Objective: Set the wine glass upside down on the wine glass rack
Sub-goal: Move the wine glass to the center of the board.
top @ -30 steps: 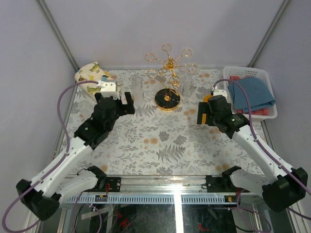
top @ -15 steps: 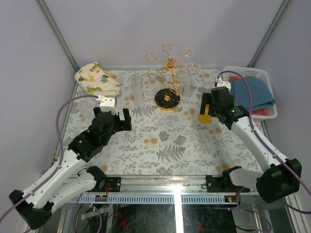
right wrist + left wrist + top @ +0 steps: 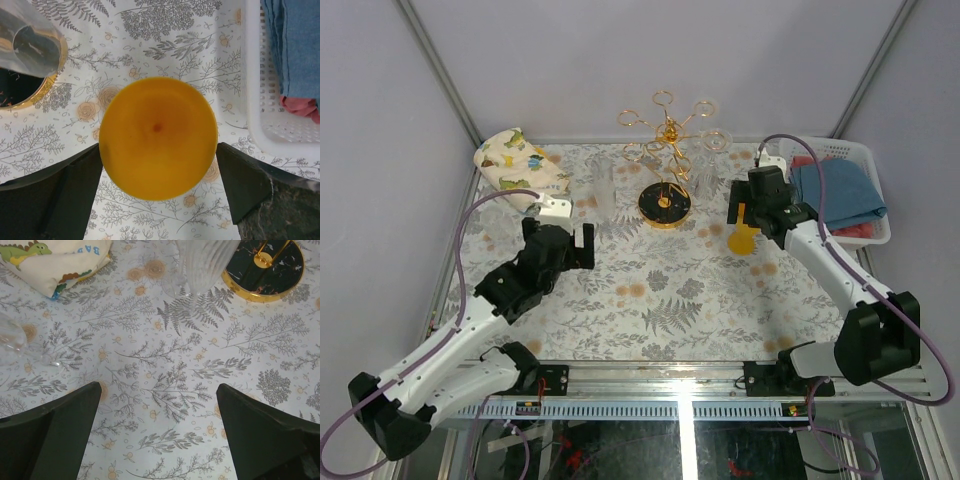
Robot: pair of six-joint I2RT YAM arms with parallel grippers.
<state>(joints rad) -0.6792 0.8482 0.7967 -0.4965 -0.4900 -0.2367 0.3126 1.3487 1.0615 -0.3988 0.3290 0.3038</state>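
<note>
Starting at the far left, a folded cloth with a dinosaur print [image 3: 515, 160] lies on the fern-patterned worktop [image 3: 660, 290] near its back corner. The left tool [image 3: 560, 235] hangs over bare worktop with its jaws spread as wide as they go, holding and touching nothing. At the left edge of its wrist view is part of a clear glass [image 3: 12, 337], cut off by the frame, so its pose cannot be told. Ahead of that tool a clear ribbed glass [image 3: 205, 262] stands on the worktop just left of the wine glass rack [image 3: 665, 130]. The top of it is cropped in the wrist view, and from above it is only a faint shimmer. The rack stands upright at the back centre, its round black gold-rimmed base [image 3: 664, 205] on the worktop and its ringed arms spread above. Just right of the base another clear glass [image 3: 30, 45] shows blurred in the corner of the right wrist view, overlapping the gold rim. The right tool [image 3: 747, 215] is also fully spread, its fingers [image 3: 50, 195] straddling an orange round thing [image 3: 157, 137]. Whether they touch it cannot be told, nor what it is. Furthest right, a white basket [image 3: 830, 148] holds a blue cloth [image 3: 840, 190] over something red [image 3: 300, 105], mostly hidden.
</note>
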